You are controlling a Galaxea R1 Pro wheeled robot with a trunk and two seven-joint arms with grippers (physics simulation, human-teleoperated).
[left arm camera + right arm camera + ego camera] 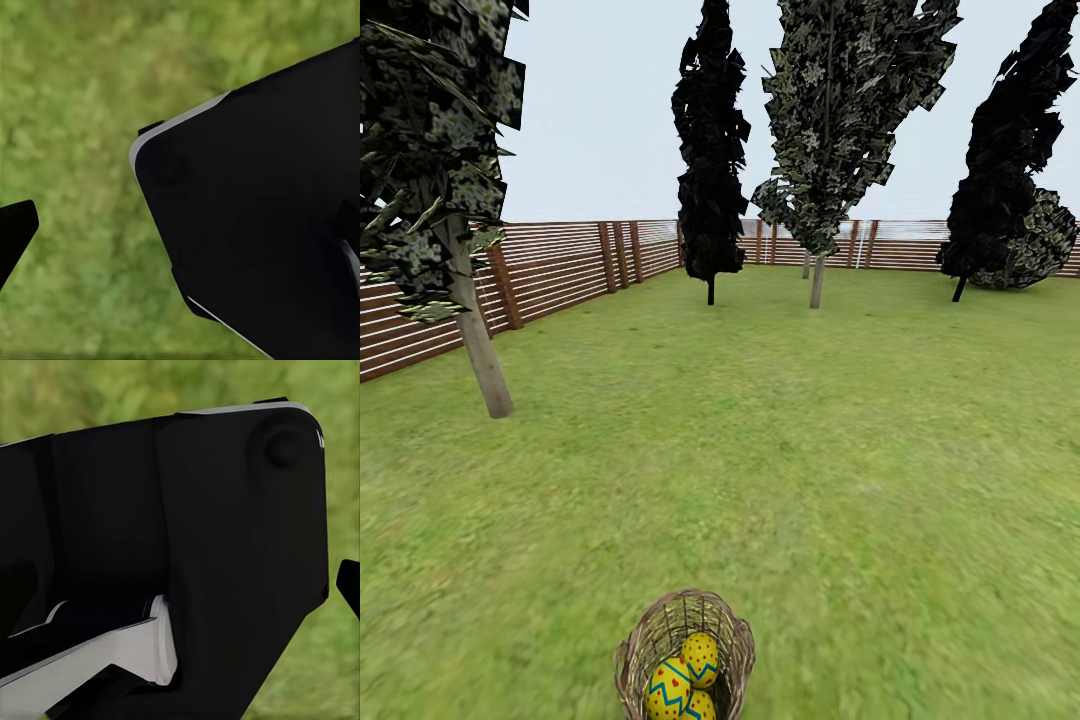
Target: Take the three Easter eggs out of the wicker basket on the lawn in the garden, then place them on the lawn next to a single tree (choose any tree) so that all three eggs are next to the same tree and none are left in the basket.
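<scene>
The wicker basket [643, 640] stands on the lawn [780, 450] at the lower edge of the head view. Three Easter eggs lie inside it: one with red dots [700, 657], one with blue zigzag bands [667, 690], and a third [699, 707] partly cut off by the frame. A speckled tree with a pale trunk [478, 350] stands ahead to the left, and another [817, 282] stands farther back. One dark fingertip [15, 232] shows over grass in the left wrist view, and one fingertip [349, 585] in the right wrist view. Black robot housing [262, 225] hides much of both wrist views.
A brown slat fence [560, 265] bounds the garden on the left and at the back. An all-black tree [710, 150] stands at the back middle, and another [1000, 170] at the back right beside a round bush [1035, 245]. Open grass stretches between the basket and the trees.
</scene>
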